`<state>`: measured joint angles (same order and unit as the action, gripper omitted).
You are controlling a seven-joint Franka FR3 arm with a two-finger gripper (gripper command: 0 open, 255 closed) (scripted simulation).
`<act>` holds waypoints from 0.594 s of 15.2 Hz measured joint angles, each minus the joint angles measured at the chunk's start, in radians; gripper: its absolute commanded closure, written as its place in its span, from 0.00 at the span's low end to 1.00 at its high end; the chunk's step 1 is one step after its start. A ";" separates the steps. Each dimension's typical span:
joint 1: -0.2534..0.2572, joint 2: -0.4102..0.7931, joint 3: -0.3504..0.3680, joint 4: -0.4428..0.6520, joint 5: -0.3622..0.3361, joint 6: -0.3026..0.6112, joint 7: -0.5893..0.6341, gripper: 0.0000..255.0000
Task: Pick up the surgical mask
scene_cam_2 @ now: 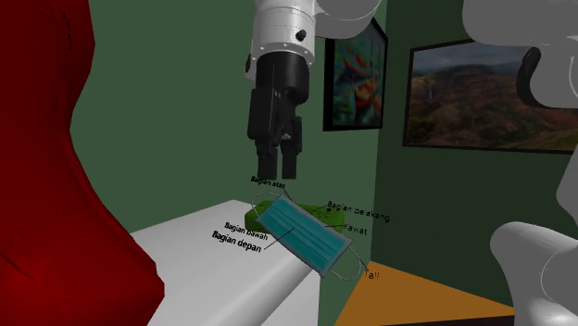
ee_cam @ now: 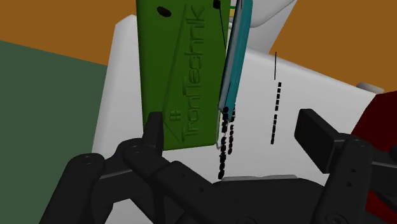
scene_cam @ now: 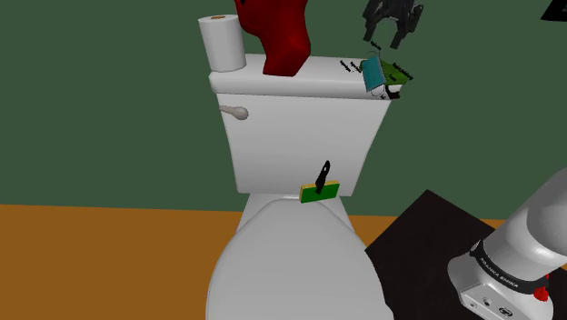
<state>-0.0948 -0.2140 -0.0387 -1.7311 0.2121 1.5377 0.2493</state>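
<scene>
Hovering over the end of the toilet's tank lid [scene_cam: 291,84], the black gripper [scene_cam_2: 276,167] has its fingers spread wide, and nothing is caught between them. Just below those fingertips, and clear of them, sits the surgical mask [scene_cam_2: 301,231]: a teal, pleated rectangle, tilted, leaning against a green block [scene_cam_2: 320,208] at the lid's edge on the second exterior view's right, one corner hanging past the lid. From the wrist view the gripper [ee_cam: 235,127] looks down on the mask [ee_cam: 232,63] edge-on, a thin teal strip pressed along the side of the green block [ee_cam: 175,70], ahead of the gap between the fingers and nearer the finger that overlaps the block. In the shoulder view the gripper [scene_cam: 389,41] hangs above the mask [scene_cam: 373,73] at the tank lid's right end. Further along that lid stand a dark red object [scene_cam: 282,36] and a toilet paper roll [scene_cam: 223,43]. Lower down, a small green pad with a black handle [scene_cam: 320,189] rests on the closed toilet seat lid [scene_cam: 291,264].
</scene>
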 measured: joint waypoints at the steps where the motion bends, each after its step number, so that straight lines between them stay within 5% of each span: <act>1: 0.000 -0.005 0.001 -0.022 0.000 0.016 -0.003 0.00; 2: 0.000 -0.004 0.000 -0.030 0.000 0.026 -0.005 0.00; 3: 0.000 -0.005 0.000 -0.037 0.000 0.030 -0.006 1.00; 9: 0.000 -0.009 0.001 -0.044 0.000 0.035 -0.007 1.00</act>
<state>-0.0952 -0.2232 -0.0382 -1.7751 0.2120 1.5727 0.2423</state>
